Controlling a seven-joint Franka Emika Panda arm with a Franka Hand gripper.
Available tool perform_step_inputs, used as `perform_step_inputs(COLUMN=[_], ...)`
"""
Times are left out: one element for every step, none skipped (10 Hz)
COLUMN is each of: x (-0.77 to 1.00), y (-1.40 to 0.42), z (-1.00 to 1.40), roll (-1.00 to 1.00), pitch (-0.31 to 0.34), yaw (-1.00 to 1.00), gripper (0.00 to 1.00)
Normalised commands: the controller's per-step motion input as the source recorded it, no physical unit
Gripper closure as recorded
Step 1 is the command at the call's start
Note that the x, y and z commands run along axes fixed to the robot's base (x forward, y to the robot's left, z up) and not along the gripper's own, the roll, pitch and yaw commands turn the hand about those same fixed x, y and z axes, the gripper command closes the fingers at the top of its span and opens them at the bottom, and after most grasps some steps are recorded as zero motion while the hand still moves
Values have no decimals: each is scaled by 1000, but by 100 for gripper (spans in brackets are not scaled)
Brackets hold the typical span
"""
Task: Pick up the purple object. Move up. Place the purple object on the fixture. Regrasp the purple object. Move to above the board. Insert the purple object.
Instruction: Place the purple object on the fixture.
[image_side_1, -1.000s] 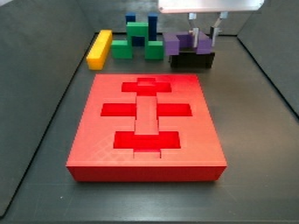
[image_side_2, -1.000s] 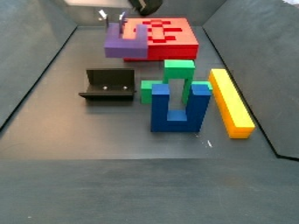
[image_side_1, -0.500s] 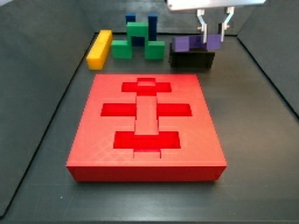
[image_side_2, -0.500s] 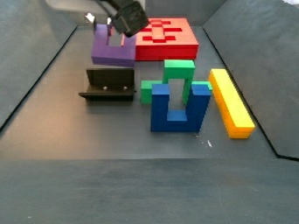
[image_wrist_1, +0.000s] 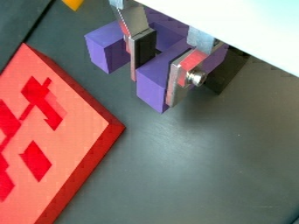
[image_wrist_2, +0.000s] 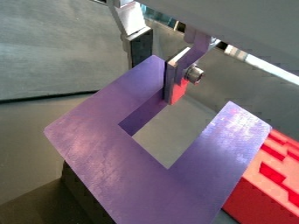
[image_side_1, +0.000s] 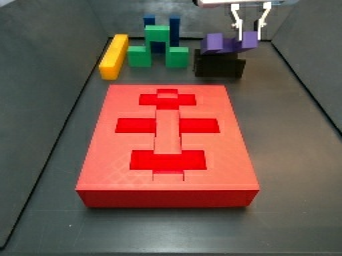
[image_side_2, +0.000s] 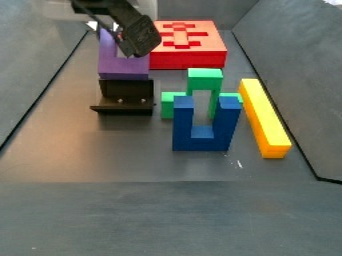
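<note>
One prong of the small purple U-shaped plastic block (image_side_1: 229, 42) is clamped in the gripper (image_side_1: 249, 33), at the board's one o'clock, directly over the dark L-shaped fixture (image_side_1: 221, 66). Placing step; next, lower and seat it.

Dark grey floor (image_side_1: 287, 190) carries: red board (image_side_1: 167, 145), fixture (image_side_2: 124, 97), yellow bar (image_side_1: 114, 55), green block (image_side_2: 201, 88) near blue U-block (image_side_2: 205, 125). Gripper (image_side_1: 249, 31) above fixture, off the floor.

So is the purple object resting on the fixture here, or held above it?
Held above it. The gripper pinches one prong of the purple object directly over the fixture; it is not resting there.
</note>
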Motion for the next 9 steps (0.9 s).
perform_step_inputs(x=[803, 749, 623, 569, 494, 271, 43, 0, 0], y=[300, 334, 414, 394, 389, 446, 131, 0, 0], z=[43, 37, 0, 0, 0, -29, 0, -49, -74], roll=[-497, -571, -563, -523, -474, -614, -289, 23, 57], pitch=[309, 251, 186, 177, 129, 0, 0, 0, 0], yaw=[-120, -134, -214, -297, -366, -320, -14, 0, 0], gripper=[100, 100, 100, 100, 100, 100, 100, 100, 100])
